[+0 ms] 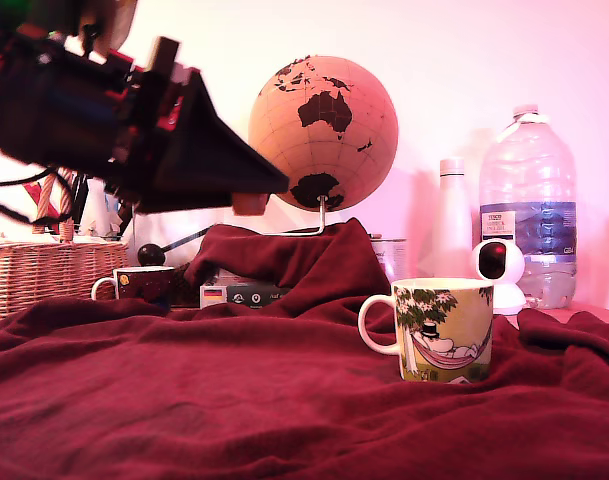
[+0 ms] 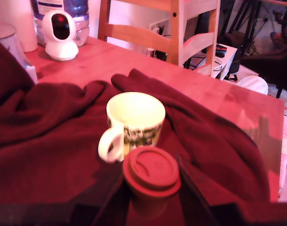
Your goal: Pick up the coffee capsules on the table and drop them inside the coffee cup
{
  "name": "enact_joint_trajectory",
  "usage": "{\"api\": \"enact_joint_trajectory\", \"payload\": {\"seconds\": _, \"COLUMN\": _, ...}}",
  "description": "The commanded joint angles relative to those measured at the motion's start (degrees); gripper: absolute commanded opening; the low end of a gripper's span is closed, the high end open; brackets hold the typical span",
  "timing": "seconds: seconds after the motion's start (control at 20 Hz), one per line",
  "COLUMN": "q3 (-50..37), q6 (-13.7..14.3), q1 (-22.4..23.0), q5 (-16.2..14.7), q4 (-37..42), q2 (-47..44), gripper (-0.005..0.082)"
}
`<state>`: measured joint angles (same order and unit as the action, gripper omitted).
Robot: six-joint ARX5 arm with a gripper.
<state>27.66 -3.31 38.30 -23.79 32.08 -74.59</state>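
Note:
My gripper (image 1: pixel 252 202) hangs high at the exterior view's left, shut on a brown coffee capsule (image 1: pixel 250 204). In the wrist view the capsule (image 2: pixel 151 172) sits between the dark fingers (image 2: pixel 196 200), its rimmed flat end facing the camera. The coffee cup (image 1: pixel 446 330), a pale mug with a green tree print and a white handle, stands upright on the dark red blanket (image 1: pixel 184 400) covering the table. It is well below the gripper, toward the exterior view's right. The wrist view looks into the cup's bare inside (image 2: pixel 135 113), just beyond the capsule.
Behind the blanket stand a globe (image 1: pixel 324 130), a white bottle (image 1: pixel 452 220), a large water bottle (image 1: pixel 529 190) and a small white camera (image 1: pixel 499 270). A wicker basket (image 1: pixel 39 275), a dark mug (image 1: pixel 144 285) and a box (image 1: pixel 239 293) sit at the back left. A wooden chair (image 2: pixel 171 28) is beyond the bare table edge (image 2: pixel 228 94).

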Motion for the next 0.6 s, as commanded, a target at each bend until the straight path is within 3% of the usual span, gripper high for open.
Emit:
{"api": "enact_joint_trajectory", "payload": {"seconds": 0.0, "q3": 1.4, "q6": -0.2, "q1": 0.5, "q5": 0.9, "q4": 0.5, "q2": 0.7, "gripper": 0.0198}}
{"api": "enact_joint_trajectory", "payload": {"seconds": 0.15, "q3": 2.2, "q6": -0.2, "q1": 1.0, "q5": 2.4, "q4": 0.5, "q2": 0.6, "gripper": 0.0197}}
{"api": "enact_joint_trajectory", "payload": {"seconds": 0.55, "q3": 9.6, "q6": 0.2, "q1": 2.7, "q5": 2.4, "q4": 0.0, "q2": -7.0, "gripper": 0.0197}}
